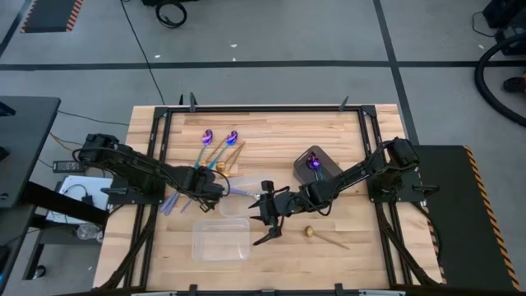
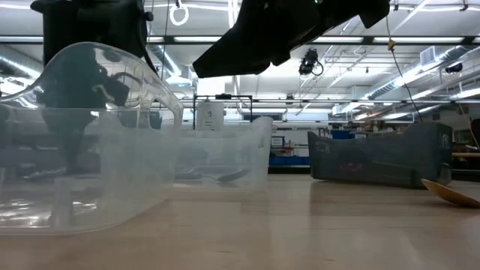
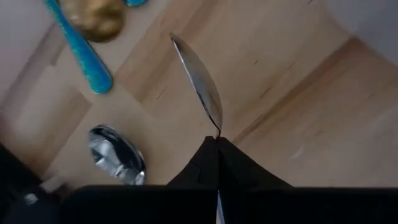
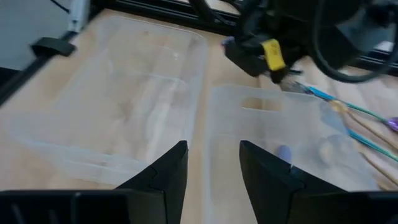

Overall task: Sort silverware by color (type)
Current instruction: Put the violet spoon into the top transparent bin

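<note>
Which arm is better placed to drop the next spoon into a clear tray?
The left. Its gripper is shut on a silver spoon right beside the nearer clear tray. The right gripper is open and empty, hovering just right of the two clear trays.

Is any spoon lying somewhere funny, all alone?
Yes. One gold spoon lies by itself on the bare wooden table, right of the clear plastic trays, far from the spoon pile at the back.

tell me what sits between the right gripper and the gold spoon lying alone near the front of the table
Nothing: in the high view, only bare wood lies between the right gripper, fingers open, and the gold spoon.
</note>
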{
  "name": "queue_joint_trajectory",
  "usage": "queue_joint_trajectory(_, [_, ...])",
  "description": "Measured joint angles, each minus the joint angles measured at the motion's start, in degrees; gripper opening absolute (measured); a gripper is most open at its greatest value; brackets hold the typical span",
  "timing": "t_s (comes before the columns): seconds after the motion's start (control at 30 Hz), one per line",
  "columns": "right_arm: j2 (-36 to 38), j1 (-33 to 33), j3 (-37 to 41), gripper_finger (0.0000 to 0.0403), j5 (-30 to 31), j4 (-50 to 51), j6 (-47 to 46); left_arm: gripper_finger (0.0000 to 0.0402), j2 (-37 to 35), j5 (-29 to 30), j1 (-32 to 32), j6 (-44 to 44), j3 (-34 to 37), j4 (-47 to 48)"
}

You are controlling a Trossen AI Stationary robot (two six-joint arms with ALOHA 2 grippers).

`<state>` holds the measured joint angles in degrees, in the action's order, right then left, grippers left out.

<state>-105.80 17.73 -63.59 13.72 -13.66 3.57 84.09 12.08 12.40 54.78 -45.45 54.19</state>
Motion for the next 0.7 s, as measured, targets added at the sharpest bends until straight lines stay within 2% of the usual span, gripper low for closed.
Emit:
queue_joint_trajectory(0.1, [0.0, 0.3, 0.0, 0.0155, 2.6, 0.1, 0.0, 0.0001, -0.1, 2.2, 0.5, -0.2, -2.2, 1.8])
queue_joint_trajectory(0.37, [0.0, 1.8, 0.0, 0.0155, 9.4, 1.0, 2.0, 0.0, -0.1, 12.6, 5.4, -1.6, -8.1, 6.7])
queue_joint_trajectory(0.53, [0.0, 2.3, 0.0, 0.0155, 11.9, 1.4, 2.1, 0.0, -0.1, 20.7, 9.0, -0.1, -11.1, 11.0])
queue_joint_trajectory(0.7, [0.6, 2.6, 0.0, 0.0155, 12.4, 1.8, 1.3, 0.0, -0.1, 26.8, 11.5, -5.1, -13.4, 10.3])
